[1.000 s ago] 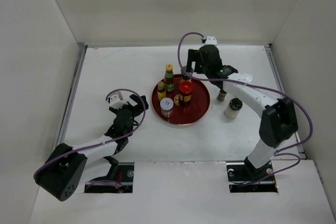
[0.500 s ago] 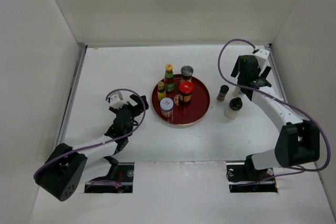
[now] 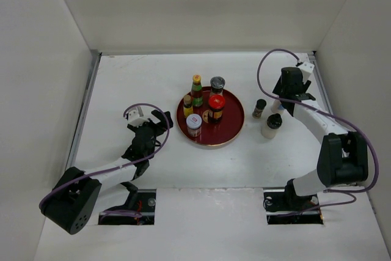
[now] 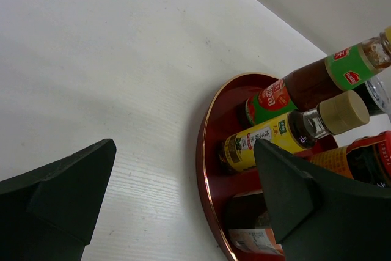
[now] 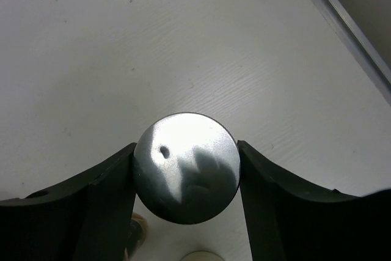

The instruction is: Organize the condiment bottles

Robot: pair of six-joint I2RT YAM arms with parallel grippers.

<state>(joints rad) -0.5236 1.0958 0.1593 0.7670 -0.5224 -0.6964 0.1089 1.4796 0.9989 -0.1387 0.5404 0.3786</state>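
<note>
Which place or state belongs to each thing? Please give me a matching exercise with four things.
1 red-lidded jar
2 white cylinder
3 silver-capped bottle
4 left hand

a between the fingers of the right hand
b open, left of the tray
c standing on the tray
d on the table, right of the tray

Pairs: 1-c, 2-d, 3-a, 4-b

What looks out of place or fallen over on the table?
Nothing is spilled or fallen. Only three bottles stand off the red tray, on its right: a small dark-capped jar, a white bottle, and a shiny-capped shaker between the fingers of the right gripper.
</note>
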